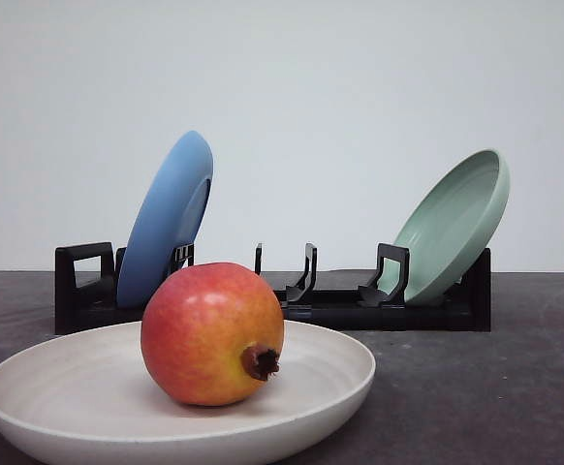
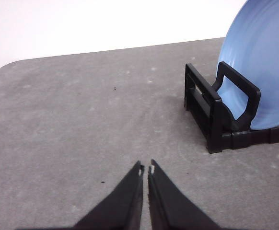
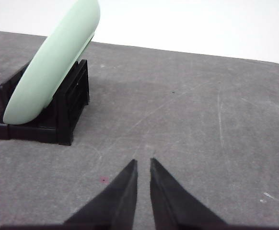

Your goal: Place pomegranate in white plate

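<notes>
Wide white plate (image 1: pixel 59 392) at 6 o'clock on table, black rack (image 1: pixel 330 308) behind at 12. Pomegranate (image 1: pixel 211 332) resting inside plate, crown toward 4 o'clock. Left gripper (image 2: pixel 146 168) closed, empty. Right gripper (image 3: pixel 143 162) nearly closed, empty.

Left gripper (image 2: pixel 145 168) has its two black fingers pinched nearly together, just a thin slit between the tips, nothing held. It's pointed forward, nearly level with the surface, tips hanging above it. Right gripper (image 3: pixel 143 163) is pretty much the same deal: black fingers drawn close with a narrow gap at the tips, nothing between them, also pointing forward, nearly level, off the surface.
</notes>
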Robot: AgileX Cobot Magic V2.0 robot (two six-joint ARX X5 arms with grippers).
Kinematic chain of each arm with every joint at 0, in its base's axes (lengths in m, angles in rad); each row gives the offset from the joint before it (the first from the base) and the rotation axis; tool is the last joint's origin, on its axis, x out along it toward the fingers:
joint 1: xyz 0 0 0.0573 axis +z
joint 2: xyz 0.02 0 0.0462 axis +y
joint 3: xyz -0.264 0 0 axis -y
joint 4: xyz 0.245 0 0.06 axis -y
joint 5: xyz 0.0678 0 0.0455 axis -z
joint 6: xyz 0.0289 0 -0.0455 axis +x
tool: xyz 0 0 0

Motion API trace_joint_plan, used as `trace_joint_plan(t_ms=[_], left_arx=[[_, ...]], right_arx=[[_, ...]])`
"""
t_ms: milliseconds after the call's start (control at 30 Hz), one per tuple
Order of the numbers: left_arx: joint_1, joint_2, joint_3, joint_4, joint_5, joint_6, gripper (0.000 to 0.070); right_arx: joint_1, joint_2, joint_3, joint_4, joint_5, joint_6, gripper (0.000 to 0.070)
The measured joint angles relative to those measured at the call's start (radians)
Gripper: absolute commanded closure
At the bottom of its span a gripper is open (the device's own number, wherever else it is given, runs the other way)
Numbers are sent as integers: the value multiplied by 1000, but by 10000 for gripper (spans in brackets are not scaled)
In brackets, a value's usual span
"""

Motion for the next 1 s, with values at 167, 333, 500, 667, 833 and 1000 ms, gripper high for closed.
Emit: trace_joint_plan(t_ms=[167, 333, 500, 667, 833, 1000], left_arx=[[0, 0, 0, 0, 0, 0, 700], [0, 0, 0, 0, 0, 0, 700], [0, 0, 0, 0, 0, 0, 700], [0, 0, 0, 0, 0, 0, 700], [0, 0, 0, 0, 0, 0, 700], [0, 0, 0, 0, 0, 0, 700]], right_arx=[[0, 0, 0, 0, 0, 0, 653], [0, 0, 0, 0, 0, 0, 653], [0, 0, 0, 0, 0, 0, 653], [0, 0, 0, 0, 0, 0, 653], [0, 0, 0, 0, 0, 0, 653], [0, 0, 0, 0, 0, 0, 653]])
